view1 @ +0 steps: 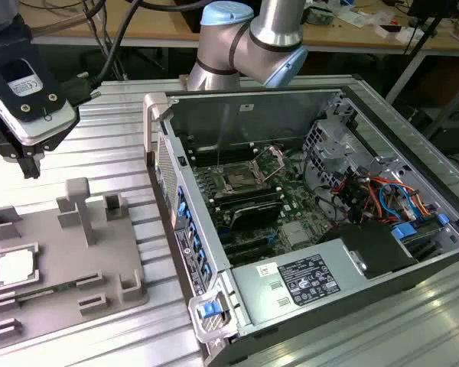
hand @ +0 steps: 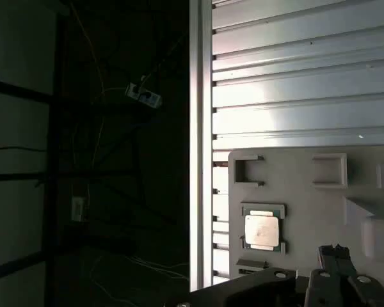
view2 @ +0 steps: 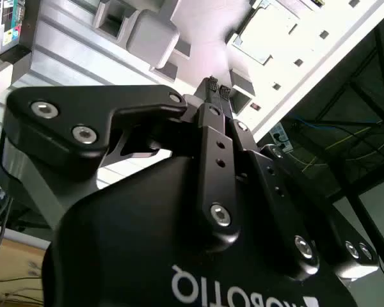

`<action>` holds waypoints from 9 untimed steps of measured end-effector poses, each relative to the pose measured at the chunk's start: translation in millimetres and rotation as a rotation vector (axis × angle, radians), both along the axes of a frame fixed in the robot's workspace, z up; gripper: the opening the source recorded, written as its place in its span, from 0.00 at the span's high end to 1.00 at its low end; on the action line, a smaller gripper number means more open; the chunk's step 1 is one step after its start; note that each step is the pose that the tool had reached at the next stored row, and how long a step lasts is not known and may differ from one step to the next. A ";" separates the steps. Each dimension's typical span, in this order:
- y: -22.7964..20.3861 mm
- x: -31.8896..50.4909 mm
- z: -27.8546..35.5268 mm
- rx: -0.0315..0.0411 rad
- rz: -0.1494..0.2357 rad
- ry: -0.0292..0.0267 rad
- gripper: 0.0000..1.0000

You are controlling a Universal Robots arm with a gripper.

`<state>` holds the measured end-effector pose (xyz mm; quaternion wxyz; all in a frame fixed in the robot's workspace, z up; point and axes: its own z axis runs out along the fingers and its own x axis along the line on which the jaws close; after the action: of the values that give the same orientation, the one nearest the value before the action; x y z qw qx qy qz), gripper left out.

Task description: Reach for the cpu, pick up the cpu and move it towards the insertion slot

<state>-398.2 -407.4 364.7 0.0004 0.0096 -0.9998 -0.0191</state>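
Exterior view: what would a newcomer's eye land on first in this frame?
The open computer case fills the exterior view's right, its insertion slot exposed on the board. At that view's left, the cpu sits in a grey fixture, with the gripper hanging above and apart from it.

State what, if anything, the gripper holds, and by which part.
Nothing is held. The black gripper hangs empty, apart from the small flat square silvery cpu, which lies in a recess of the grey plastic fixture.
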 end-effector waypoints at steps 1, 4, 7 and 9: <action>0.0 0.0 0.0 0.0000 0.000 0.0000 0.89; 0.0 0.0 0.0 0.0000 0.000 0.0000 0.89; -0.1 -0.5 0.0 0.0000 0.000 0.0001 0.89; 0.0 -2.4 0.0 0.0000 0.000 0.0000 0.89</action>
<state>-400.6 -407.4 364.7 0.0004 0.0094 -0.9998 -0.0191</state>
